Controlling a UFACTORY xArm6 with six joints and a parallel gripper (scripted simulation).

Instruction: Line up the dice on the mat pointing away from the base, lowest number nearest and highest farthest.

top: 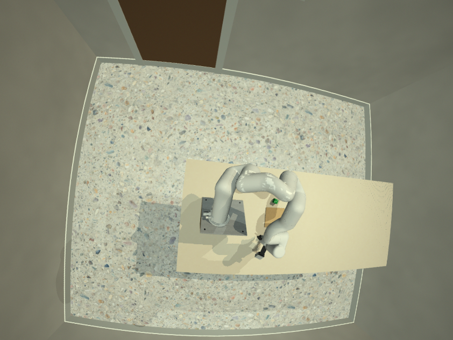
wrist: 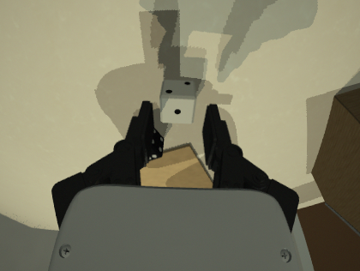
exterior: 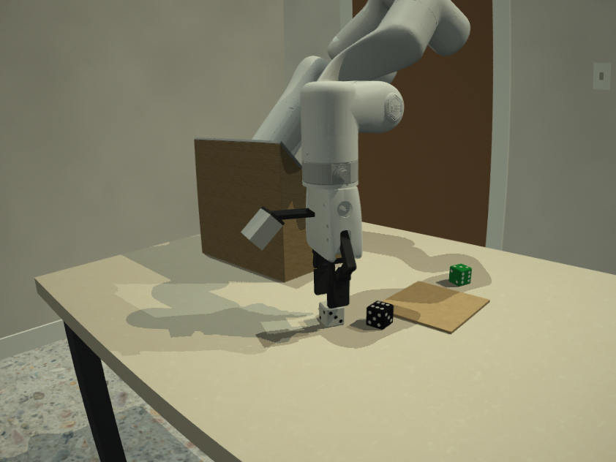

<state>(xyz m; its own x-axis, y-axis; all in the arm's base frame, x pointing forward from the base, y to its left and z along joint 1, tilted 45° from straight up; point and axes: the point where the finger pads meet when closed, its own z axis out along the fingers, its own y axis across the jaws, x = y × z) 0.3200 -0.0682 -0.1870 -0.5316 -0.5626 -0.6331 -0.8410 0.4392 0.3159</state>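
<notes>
My gripper (exterior: 329, 299) (wrist: 178, 116) is open. It points down just above the white die, with a finger on either side in the wrist view. The white die (exterior: 331, 316) (wrist: 177, 112) lies flat on the table with one pip on top; its upper part is partly hidden in the exterior view. The black die (exterior: 379, 315) (wrist: 158, 145) lies flat off the mat, near its left corner, with several pips on top. The green die (top: 275, 201) (exterior: 460, 275) lies on the table beyond the mat; its top number is hard to read. The tan mat (top: 273, 212) (exterior: 450, 318) (wrist: 171, 173) lies flat and bears no die.
The robot's base block (top: 234, 227) (exterior: 238, 208) (wrist: 343, 137) stands on the table (top: 340, 222) (exterior: 398, 387), on the far side of the white die in the exterior view. The bent arm (top: 298, 204) hides part of the mat in the top view.
</notes>
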